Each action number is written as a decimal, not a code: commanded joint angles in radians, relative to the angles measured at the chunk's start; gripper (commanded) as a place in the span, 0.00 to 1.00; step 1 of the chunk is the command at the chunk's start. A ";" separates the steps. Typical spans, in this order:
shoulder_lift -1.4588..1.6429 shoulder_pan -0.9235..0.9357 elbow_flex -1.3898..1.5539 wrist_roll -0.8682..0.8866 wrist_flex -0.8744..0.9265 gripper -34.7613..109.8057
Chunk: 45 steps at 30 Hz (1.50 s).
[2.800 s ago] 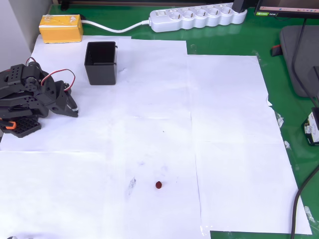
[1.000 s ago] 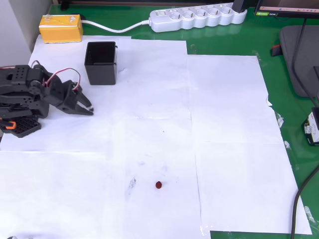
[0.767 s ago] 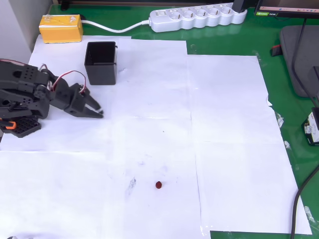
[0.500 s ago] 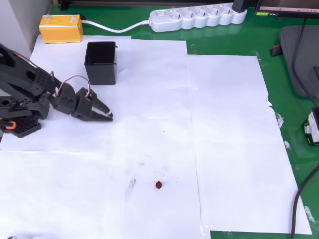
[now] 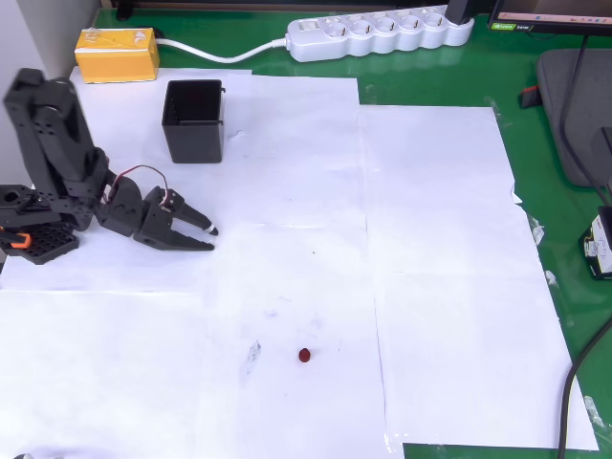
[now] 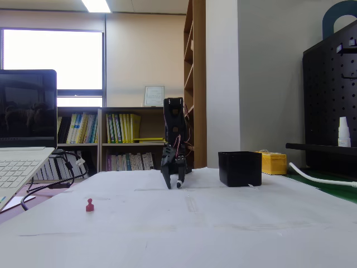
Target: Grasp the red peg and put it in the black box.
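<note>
Slightly parted and holding nothing, my jaws (image 5: 205, 236) hung low, left of centre. Peg (image 5: 304, 356) stood well apart, nearer; tiny, light, stiff, I judged: pinch its waist.

The tiny dark-red rounded peg (image 5: 304, 356) is too small in the overhead view for its shape to be made out. The picture's left edge cuts off the black robot base (image 5: 29, 239). The small square black plastic box (image 6: 240, 168) hides its own inside in the fixed view.
</note>
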 commanded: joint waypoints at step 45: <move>0.548 0.291 0.517 0.110 -0.365 0.24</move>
